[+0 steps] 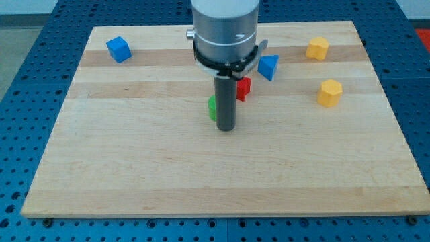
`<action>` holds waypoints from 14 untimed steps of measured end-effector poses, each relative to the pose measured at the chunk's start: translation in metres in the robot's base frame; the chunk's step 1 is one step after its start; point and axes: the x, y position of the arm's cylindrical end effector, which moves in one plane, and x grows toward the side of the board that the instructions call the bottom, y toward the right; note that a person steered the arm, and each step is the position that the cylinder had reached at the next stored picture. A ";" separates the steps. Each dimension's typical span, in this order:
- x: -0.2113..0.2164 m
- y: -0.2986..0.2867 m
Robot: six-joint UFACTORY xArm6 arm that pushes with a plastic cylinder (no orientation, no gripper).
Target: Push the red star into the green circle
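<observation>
The red star (243, 88) lies on the wooden board (134, 161) just right of my rod, partly hidden by it. The green circle (212, 108) peeks out at the rod's left side, mostly hidden behind it. My tip (227, 128) rests on the board just below and between the two blocks, close to the green circle's lower right. The red star sits up and to the right of the green circle, with the rod covering the space between them, so I cannot tell if they touch.
A blue triangular block (269, 66) lies just up and right of the red star. A blue cube (118, 49) is at the top left. Two yellow blocks sit at the right, one (318, 48) near the top edge and one (330, 93) lower.
</observation>
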 end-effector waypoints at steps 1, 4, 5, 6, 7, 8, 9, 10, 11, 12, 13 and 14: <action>-0.002 0.000; -0.021 0.008; 0.007 0.066; -0.022 0.101; -0.039 0.101; -0.087 0.092; -0.128 0.083; -0.146 0.069; -0.132 0.058; -0.101 0.060; -0.096 0.060; -0.094 0.057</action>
